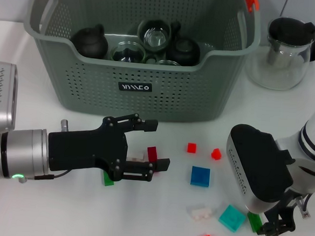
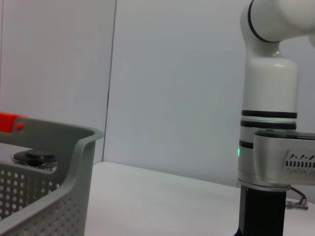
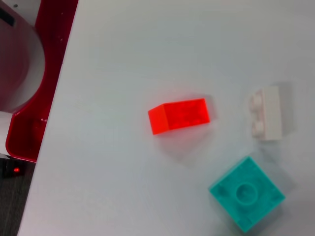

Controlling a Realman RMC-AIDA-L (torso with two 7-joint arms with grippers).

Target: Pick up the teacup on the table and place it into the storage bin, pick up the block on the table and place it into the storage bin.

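- While the left gripper [image 1: 154, 146] hovers well above the table [image 1: 42, 212] in front of the bin [image 1: 143, 90], its fingers gape wide over a dark red block [image 1: 153, 153], holding nothing.
- White block [image 1: 137, 159] and green block [image 1: 108, 179] sit just beside it.
- Teacups [image 1: 155, 36] lie inside the bin.
- Right gripper [image 1: 277, 226] is low near the table's front right, by a teal block [image 1: 231, 217]; finger state can't be told.

glass teapot [image 1: 285, 54] w/ black lid | right of bin | on white table [image 1: 43, 207]
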